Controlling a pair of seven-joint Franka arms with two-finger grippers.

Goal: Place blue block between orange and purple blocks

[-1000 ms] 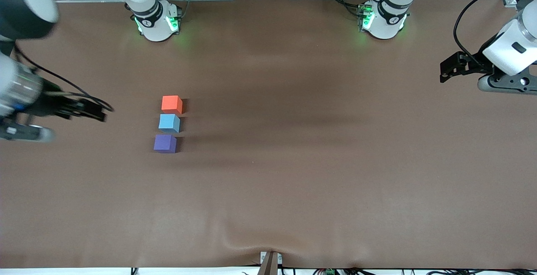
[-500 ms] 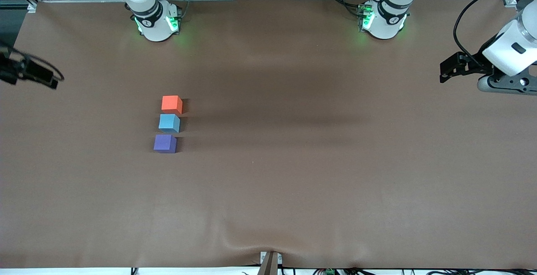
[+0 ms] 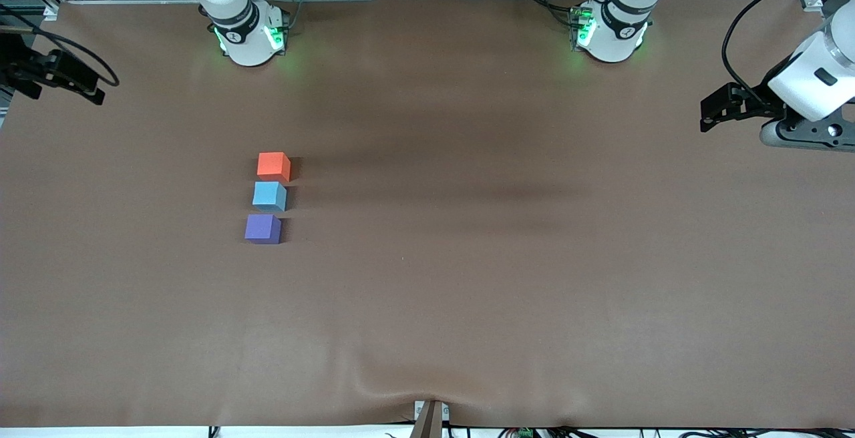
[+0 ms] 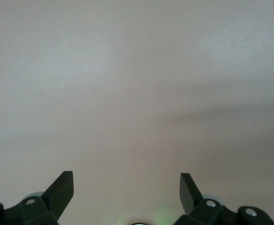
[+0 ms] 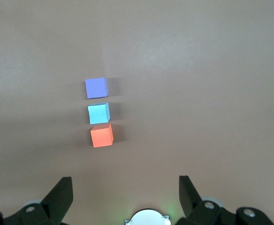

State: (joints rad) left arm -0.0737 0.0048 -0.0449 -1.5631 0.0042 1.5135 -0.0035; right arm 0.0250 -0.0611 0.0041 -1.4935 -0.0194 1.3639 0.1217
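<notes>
The table (image 3: pixel 507 291) lay brown. Left gripper (image 3: pixel 712 112) waited over its own end, fingers spread; right gripper (image 3: pixel 80 84) hung released over its end. Blue block (image 3: pixel 269 195) sat between the farther orange block (image 3: pixel 273 165) and nearer purple block (image 3: pixel 262 229).

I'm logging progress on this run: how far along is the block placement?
Looks done: the blue block sits on the table between the orange block and the purple block. Nothing is in hand: the right gripper and the left gripper are open and empty, off at the table's ends. Nothing seems left.
</notes>
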